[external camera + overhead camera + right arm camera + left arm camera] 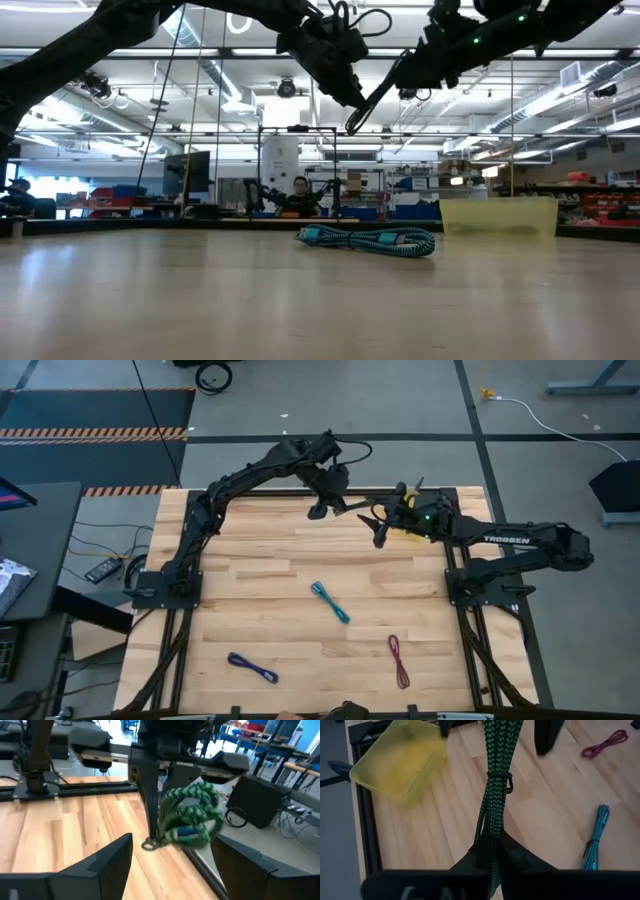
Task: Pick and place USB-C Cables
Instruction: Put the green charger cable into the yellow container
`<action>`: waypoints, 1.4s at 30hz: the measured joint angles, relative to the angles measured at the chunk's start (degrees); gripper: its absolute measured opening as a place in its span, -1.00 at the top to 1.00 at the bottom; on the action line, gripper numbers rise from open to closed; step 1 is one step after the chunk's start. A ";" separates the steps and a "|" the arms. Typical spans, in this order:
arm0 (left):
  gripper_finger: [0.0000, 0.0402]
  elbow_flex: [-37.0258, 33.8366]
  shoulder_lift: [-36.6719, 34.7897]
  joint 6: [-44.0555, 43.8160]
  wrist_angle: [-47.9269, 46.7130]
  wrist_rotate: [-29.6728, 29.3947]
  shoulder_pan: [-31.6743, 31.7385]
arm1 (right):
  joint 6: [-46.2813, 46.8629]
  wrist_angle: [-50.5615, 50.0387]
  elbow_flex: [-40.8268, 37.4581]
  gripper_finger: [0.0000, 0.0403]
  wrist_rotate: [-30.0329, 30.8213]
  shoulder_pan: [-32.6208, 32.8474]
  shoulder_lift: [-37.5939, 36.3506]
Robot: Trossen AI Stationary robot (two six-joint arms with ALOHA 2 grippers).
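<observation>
Green cable point(492, 795) held up high.
It is pinched by the left gripper point(492, 852); the right gripper point(170, 855), spread wide, should be closed slowly around it, near the yellow tray point(395, 765) at upper right.

Even bright ceiling light, soft shadows; the right wrist view is blurred around the green cable point(190, 817).

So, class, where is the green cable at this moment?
The green cable hangs above the table's far side, clamped in the left gripper. The high view puts it beside the right gripper, near the yellow bin.
</observation>
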 joint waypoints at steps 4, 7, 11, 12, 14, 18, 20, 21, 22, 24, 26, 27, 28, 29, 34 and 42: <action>0.93 0.00 0.00 -0.69 -0.40 0.18 -0.10 | -0.75 7.29 0.00 -0.44 0.94 -1.13 3.61; 0.93 -0.03 0.00 -0.70 -0.66 -0.08 -0.31 | -1.39 8.75 0.00 -0.39 1.60 -1.37 5.33; 0.92 -0.04 0.00 -2.98 -0.29 -2.63 -0.12 | -2.21 6.78 0.00 0.05 6.54 -1.13 6.05; 0.91 -0.04 0.00 -3.64 -0.19 -3.94 0.09 | -2.55 5.99 0.00 0.25 7.05 -0.98 6.02; 0.86 -0.04 0.00 -4.46 -0.56 -6.44 0.39 | -3.56 4.22 -0.01 0.71 6.97 -0.89 5.67; 0.70 0.07 -0.09 -5.16 -2.34 -14.94 0.61 | -5.12 1.36 -0.04 0.83 10.59 -0.96 4.65; 0.62 0.07 -0.11 -5.19 -5.46 -22.54 0.80 | -5.58 -2.31 -0.09 0.83 15.38 -0.97 3.76; 0.58 -0.06 -0.08 -5.23 -7.19 -24.80 1.21 | -5.55 -3.53 -0.05 0.83 17.56 -1.03 3.33; 0.54 -0.07 0.02 -5.22 -7.50 -27.53 1.45 | -5.54 -5.54 0.00 0.83 19.78 -1.07 2.90; 0.48 -0.07 0.00 -5.60 -10.70 -31.45 2.09 | -5.50 -9.05 -0.04 0.83 23.79 -0.85 2.38; 0.43 -0.04 -0.07 -7.63 -13.31 -32.62 2.53 | -5.46 -12.38 -0.04 0.83 26.69 -0.70 1.38; 0.41 -0.04 -0.04 -8.92 -15.11 -32.64 2.77 | -5.44 -13.50 -0.04 0.83 27.94 -0.59 0.89; 0.40 -0.04 -0.04 -10.26 -17.26 -32.26 2.97 | -5.36 -14.62 -0.04 0.83 29.04 -0.57 0.51; 0.39 -0.04 -0.04 -11.69 -18.85 -31.66 3.06 | -5.18 -16.29 -0.04 0.83 29.88 -0.58 0.04; 0.40 -0.04 -0.04 -15.87 -23.10 -29.02 2.64 | -2.87 -24.02 -0.07 0.83 32.52 -1.47 -2.03; 0.42 -0.04 -0.02 -17.17 -22.77 -28.62 0.08 | 11.06 -39.67 -0.07 0.83 33.00 -6.45 -2.35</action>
